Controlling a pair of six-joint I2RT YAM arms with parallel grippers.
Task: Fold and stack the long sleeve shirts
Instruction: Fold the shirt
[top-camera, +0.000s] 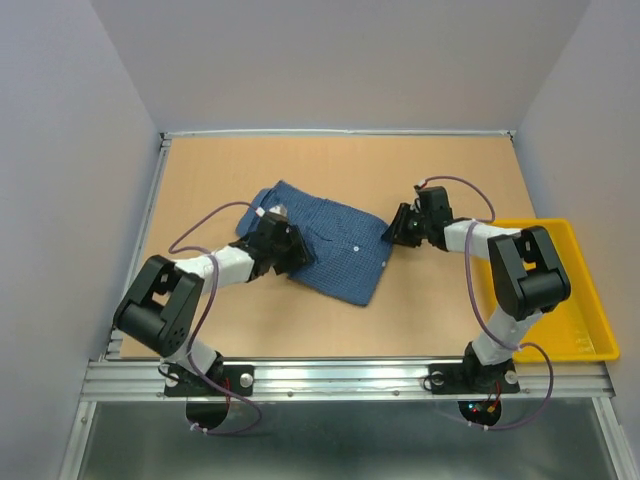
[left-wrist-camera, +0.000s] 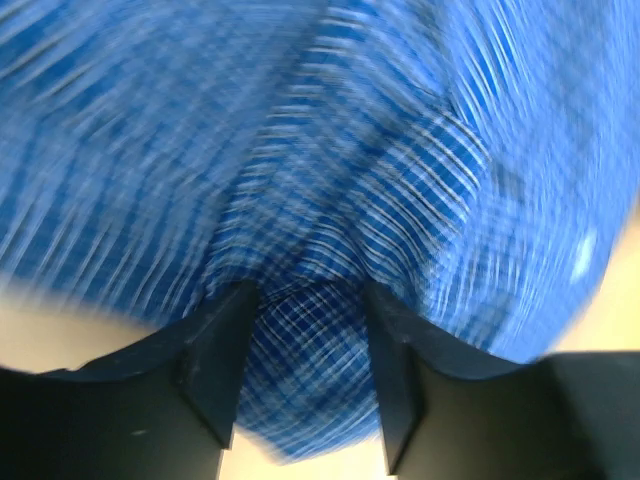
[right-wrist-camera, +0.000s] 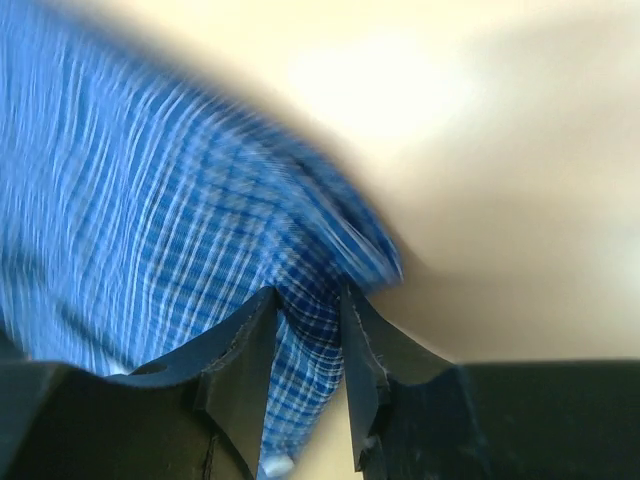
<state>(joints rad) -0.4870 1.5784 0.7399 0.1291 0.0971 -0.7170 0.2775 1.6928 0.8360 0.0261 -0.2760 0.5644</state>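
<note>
The shirt (top-camera: 340, 252) lies loosely half-folded on the table (top-camera: 250, 325), left of the yellow tray (top-camera: 592, 345), with the left tool (left-wrist-camera: 305, 330) open around cloth on its side far from the tray and the right tool (right-wrist-camera: 308, 330) open around the nearer edge, so finishing the fold and stacking seem still to do.

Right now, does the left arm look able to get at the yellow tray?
Probably not. The tray lies at the far right, beyond the right arm, and the left gripper is over at the shirt, open.
</note>
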